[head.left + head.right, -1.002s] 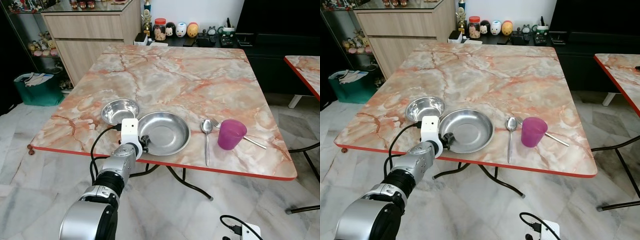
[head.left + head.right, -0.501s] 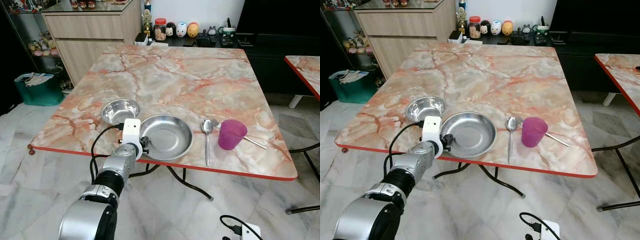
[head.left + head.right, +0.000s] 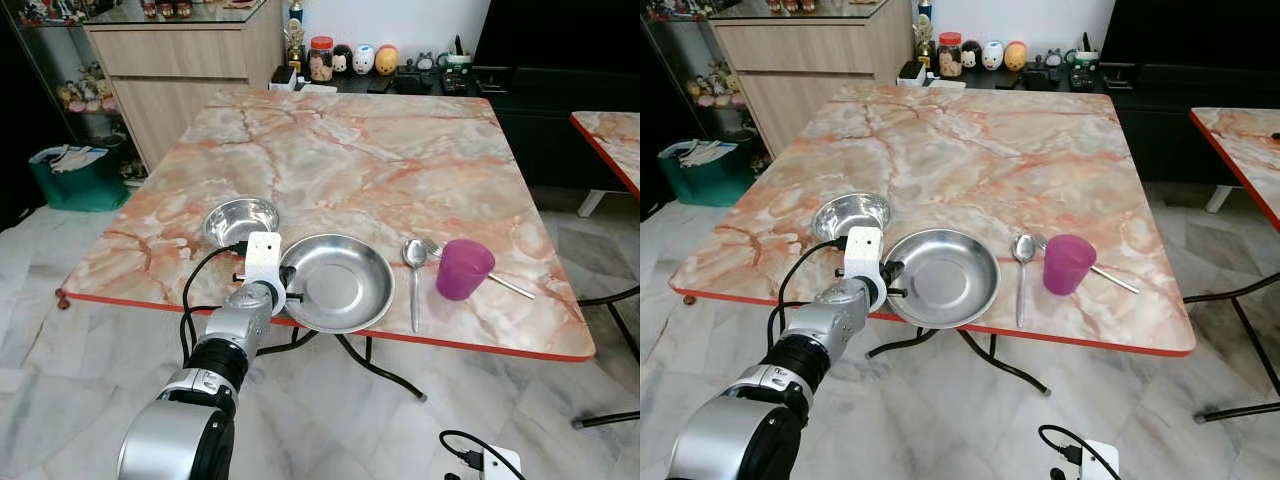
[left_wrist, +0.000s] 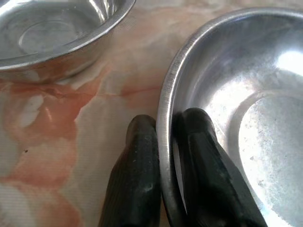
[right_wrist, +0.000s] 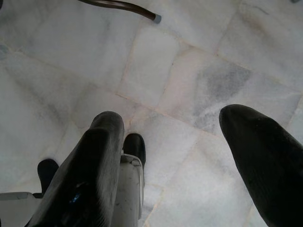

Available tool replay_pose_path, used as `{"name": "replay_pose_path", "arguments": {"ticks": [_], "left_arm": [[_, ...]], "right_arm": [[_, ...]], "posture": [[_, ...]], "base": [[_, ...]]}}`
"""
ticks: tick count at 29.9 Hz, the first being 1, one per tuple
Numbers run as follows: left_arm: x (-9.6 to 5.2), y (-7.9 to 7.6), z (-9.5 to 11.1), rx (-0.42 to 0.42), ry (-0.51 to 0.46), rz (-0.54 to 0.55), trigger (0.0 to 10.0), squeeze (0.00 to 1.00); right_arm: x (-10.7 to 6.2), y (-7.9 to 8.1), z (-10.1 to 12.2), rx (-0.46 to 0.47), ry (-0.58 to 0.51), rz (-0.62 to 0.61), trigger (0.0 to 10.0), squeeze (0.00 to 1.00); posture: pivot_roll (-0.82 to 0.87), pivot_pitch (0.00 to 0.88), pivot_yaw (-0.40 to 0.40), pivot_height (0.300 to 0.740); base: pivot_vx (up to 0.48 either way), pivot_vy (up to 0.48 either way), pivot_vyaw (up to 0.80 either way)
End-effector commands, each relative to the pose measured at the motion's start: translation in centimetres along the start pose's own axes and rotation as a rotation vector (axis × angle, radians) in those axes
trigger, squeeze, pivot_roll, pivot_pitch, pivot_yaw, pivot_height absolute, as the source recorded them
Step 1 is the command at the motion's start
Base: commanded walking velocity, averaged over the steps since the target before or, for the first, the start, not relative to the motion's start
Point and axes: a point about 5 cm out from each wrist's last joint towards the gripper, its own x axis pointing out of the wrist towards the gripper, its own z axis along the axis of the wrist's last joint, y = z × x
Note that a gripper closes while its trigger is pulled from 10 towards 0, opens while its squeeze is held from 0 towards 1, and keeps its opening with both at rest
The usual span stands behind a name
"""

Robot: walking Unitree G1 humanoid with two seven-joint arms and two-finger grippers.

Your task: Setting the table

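- The plate (image 3: pixel 338 281) is a round, shallow dish of shiny steel lying at the near edge of the marble table (image 3: pixel 350 150), its near rim hanging a little over the red edge; being round, it has no long axis to speak of.
- The left gripper (image 4: pixel 163 165) pinches the plate's left rim, one black finger outside and one inside the rim (the wrist view shows the metal edge squeezed tight between them).
- Just beside the plate, to its far left, sits a small steel bowl (image 3: pixel 240 220), round and deeper; whether the two rims touch I cannot tell.
- A spoon (image 3: pixel 414 275) lies right of the plate, its long axis running from far to near, bowl end away from the robot.
- A fork (image 3: pixel 478 270) lies slanted behind a purple plastic cup (image 3: pixel 462 268), which stands upright near the spoon.
- The head views show the whole table setting, while the left wrist view gives the brushed, scuffed surface of the plate and the peach-veined marble up close.
- The right gripper (image 5: pixel 173 156) hangs idle over the pale tiled floor (image 5: pixel 189 61), its fingers spread wide and holding nothing.
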Motion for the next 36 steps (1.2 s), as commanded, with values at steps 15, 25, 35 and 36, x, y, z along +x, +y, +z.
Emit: {"name": "replay_pose_path", "arguments": {"ticks": [15, 25, 35, 36], "left_arm": [[-1.6, 1.1, -0.9, -0.166, -0.039, -0.166, 10.0, 0.00], [-4.1, 2.7, 0.4, -0.333, -0.201, -0.193, 10.0, 0.00], [-7.1, 3.7, 1.8, -0.481, -0.357, -0.209, 10.0, 0.00], [-7.5, 3.7, 1.9, -0.501, -0.368, -0.220, 10.0, 0.00]], "right_arm": [[0.0, -0.1, -0.1, -0.008, 0.008, 0.004, 10.0, 0.00], [0.0, -0.3, -0.1, -0.017, 0.007, 0.007, 10.0, 0.00], [-0.1, -0.5, -0.2, -0.027, 0.010, 0.012, 10.0, 0.00], [-0.1, -0.5, -0.2, -0.028, 0.010, 0.012, 10.0, 0.00]], "posture": [[0.11, 0.000, -0.016, 0.740], [0.12, 0.000, -0.036, 0.740], [0.13, 0.000, -0.054, 0.740], [0.13, 0.000, -0.057, 0.740]], "base": [[0.000, 0.000, 0.00], [0.000, 0.000, 0.00], [0.000, 0.000, 0.00], [0.000, 0.000, 0.00]]}}
